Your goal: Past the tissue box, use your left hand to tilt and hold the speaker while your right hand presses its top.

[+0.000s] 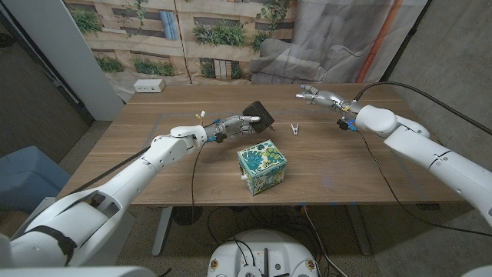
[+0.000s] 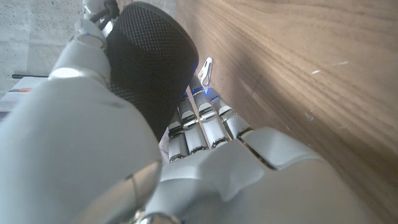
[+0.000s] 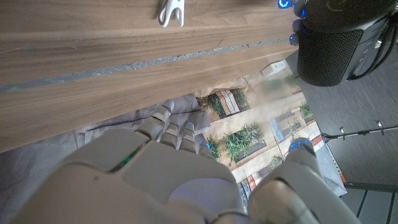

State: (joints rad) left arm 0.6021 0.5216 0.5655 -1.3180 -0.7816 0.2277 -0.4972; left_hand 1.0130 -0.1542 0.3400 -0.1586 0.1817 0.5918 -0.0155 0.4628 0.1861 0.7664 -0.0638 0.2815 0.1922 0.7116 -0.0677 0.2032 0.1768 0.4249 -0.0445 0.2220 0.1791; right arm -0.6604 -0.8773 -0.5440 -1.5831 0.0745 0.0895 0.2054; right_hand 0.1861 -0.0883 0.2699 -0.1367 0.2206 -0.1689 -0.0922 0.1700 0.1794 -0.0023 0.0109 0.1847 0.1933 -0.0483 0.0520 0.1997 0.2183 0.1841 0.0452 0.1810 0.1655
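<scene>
Past the tissue box [image 1: 262, 166], left robot hand [image 1: 237, 123] grips the tilted speaker [image 1: 259, 115] by its sides. Looks rigid, mesh-grippy, fairly light. Right robot hand [image 1: 317, 95] hovers empty, fingers spread.

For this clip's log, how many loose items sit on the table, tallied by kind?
Speaker: 1, gripped by the left hand
Tissue box: 1
White clip: 1
White box at the far left edge: 1
Total: 4

Wooden table [image 1: 346, 165], printed backdrop [image 1: 192, 31] behind
</scene>
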